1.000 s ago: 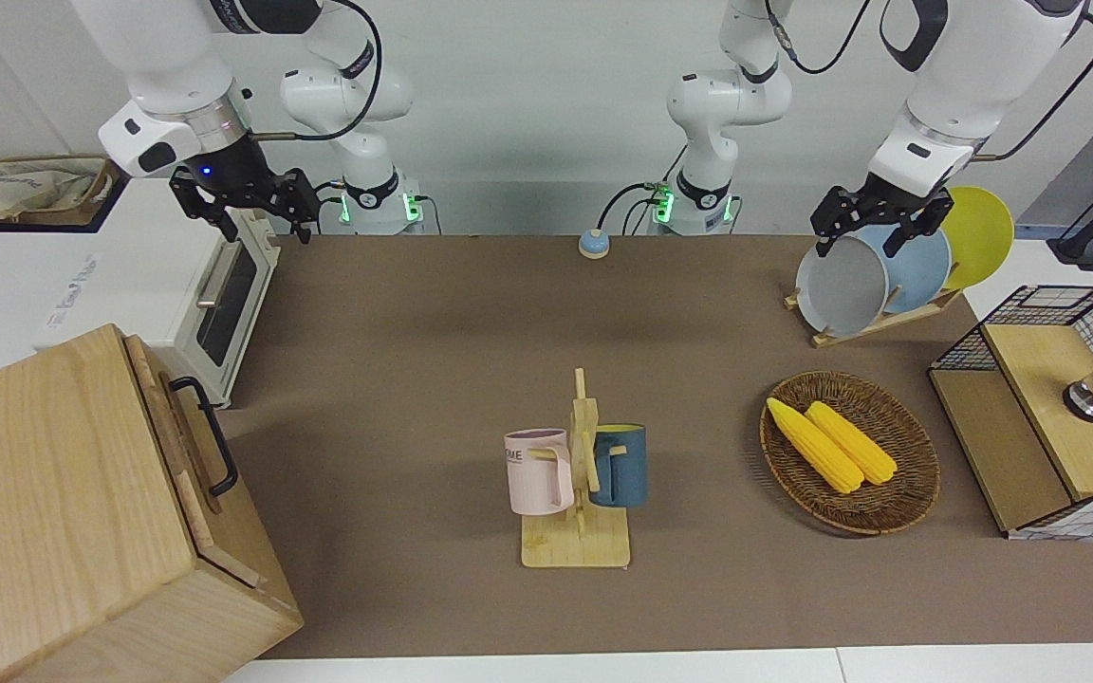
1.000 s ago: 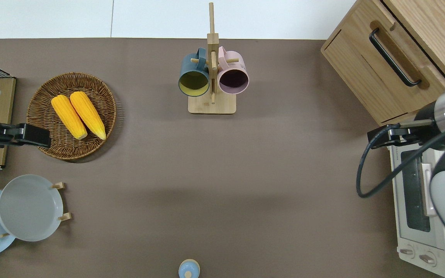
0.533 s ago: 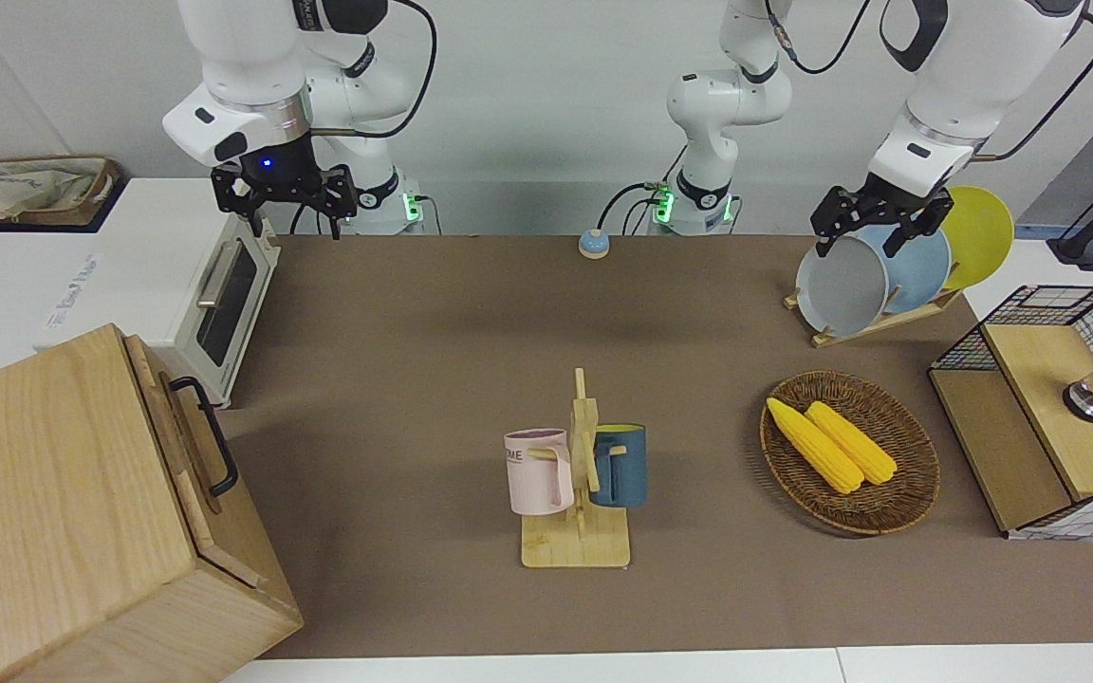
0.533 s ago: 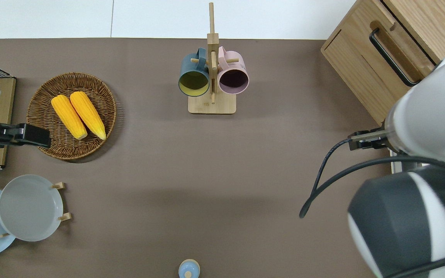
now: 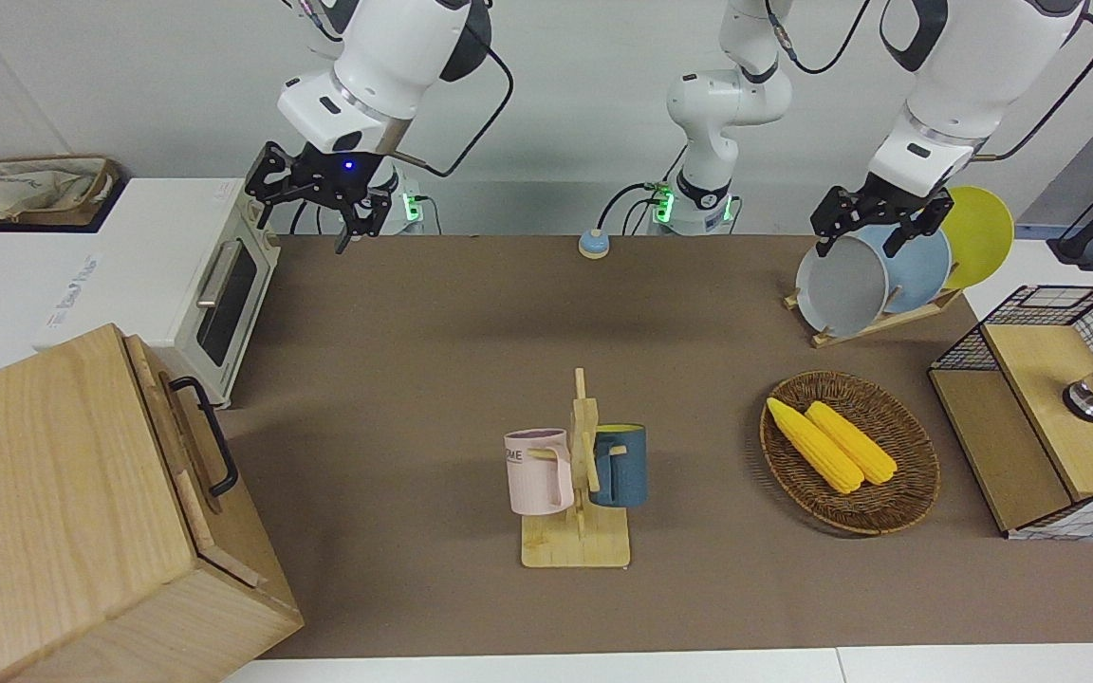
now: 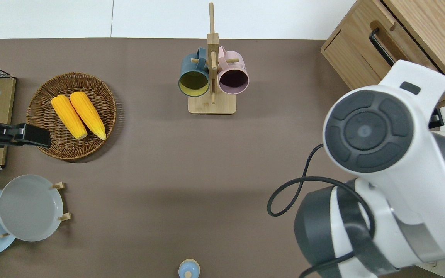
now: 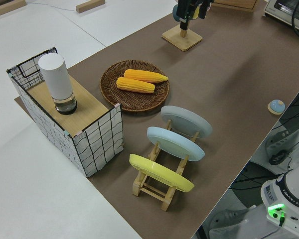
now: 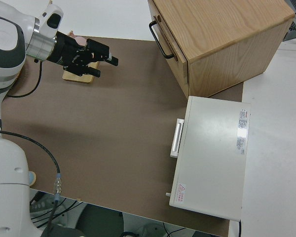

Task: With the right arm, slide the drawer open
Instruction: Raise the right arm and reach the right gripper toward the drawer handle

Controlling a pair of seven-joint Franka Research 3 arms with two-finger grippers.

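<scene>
The drawer (image 5: 188,446) is a shallow light-wood front with a black bar handle (image 5: 208,433) on the big cabinet (image 6: 427,23) at the right arm's end of the table, farther from the robots than the toaster oven. The handle (image 8: 159,38) also shows in the right side view. My right gripper (image 5: 307,211) hangs open and holds nothing, with a blue light on its wrist. It is up in the air over the brown mat (image 8: 106,68), well away from the handle. In the overhead view the right arm (image 6: 377,139) hides its gripper and part of the drawer. The left arm is parked.
A white toaster oven (image 5: 214,285) stands beside the cabinet, nearer to the robots. A mug rack (image 5: 577,474) with two mugs stands mid-table. A wicker basket of corn (image 5: 917,474), a plate rack (image 5: 874,275) and a wire-mesh rack (image 5: 1049,417) fill the left arm's end.
The right arm has moved only a little, near the toaster oven's edge, and its gripper has turned. The left arm and the drawer have not moved.
</scene>
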